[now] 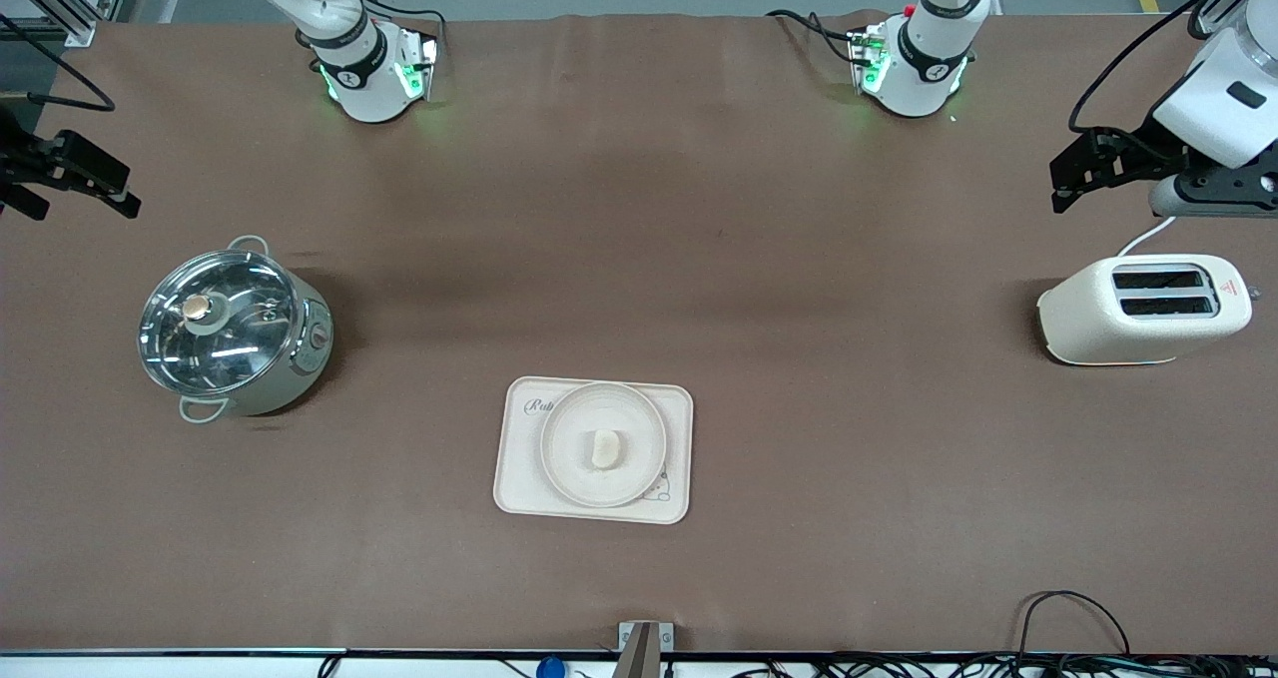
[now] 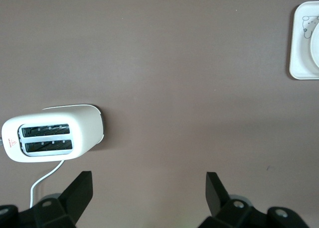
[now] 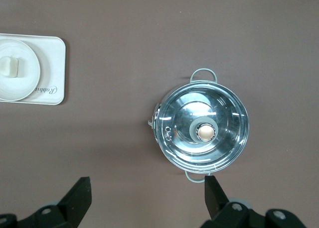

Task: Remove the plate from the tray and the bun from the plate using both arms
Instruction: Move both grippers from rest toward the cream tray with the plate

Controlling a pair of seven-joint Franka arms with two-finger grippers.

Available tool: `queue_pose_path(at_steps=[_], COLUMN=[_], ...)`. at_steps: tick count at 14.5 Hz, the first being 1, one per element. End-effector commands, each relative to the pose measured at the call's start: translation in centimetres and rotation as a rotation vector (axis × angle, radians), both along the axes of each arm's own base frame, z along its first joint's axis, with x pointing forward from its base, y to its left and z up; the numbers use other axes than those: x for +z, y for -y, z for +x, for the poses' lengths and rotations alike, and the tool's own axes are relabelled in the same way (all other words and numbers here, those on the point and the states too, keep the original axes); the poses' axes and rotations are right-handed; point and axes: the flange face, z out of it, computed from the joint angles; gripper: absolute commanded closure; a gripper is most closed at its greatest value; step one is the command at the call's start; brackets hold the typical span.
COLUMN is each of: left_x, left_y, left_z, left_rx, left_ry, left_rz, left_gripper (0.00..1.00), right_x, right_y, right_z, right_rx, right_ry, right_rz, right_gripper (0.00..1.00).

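We are seeing the bun [image 1: 604,449] on the plate [image 1: 569,468] on the tray [image 1: 519,488], lower centre. Both pincers, left [image 1: 1083,174] and right [image 1: 85,184], are standing apart, waiting at frame edges; we should be approaching the plate rim level.

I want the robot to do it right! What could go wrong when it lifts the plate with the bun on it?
The bun lies loose on the plate, so it might roll off if the plate tips. The plate nearly fills the tray, so a gripper might catch the tray too.

Even overhead light — soft shadows, sharp focus
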Motion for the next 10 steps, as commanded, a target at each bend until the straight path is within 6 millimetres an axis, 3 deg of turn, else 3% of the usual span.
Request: queue_pose_path(at_steps=[1, 3, 6, 10], left_x=[0.5, 0.4, -3.0, -10.8], left_y=[0.2, 0.6, 3.3, 11.3], left_z=[-0.1, 0.0, 2.4, 6.3], left_rx=[-0.018, -0.019, -0.067, -0.103], left_ry=[-0.004, -0.003, -0.055, -0.042], left_rz=[-0.012, -0.010, -0.013, -0.045], left_gripper=[0.00, 0.00, 0.00, 0.00], right_x=[0.3, 0.3, 0.3, 0.3], right_y=[0.1, 0.1, 0.1, -0.1], right_z=[-0.1, -0.1, -0.1, 0.0], right_rx=[0.006, 0.006, 0.006, 0.009], right_ry=[-0.004, -0.004, -0.004, 0.000], right_rz=[-0.003, -0.003, -0.003, -0.003], right_gripper=[0.00, 0.00, 0.00, 0.00])
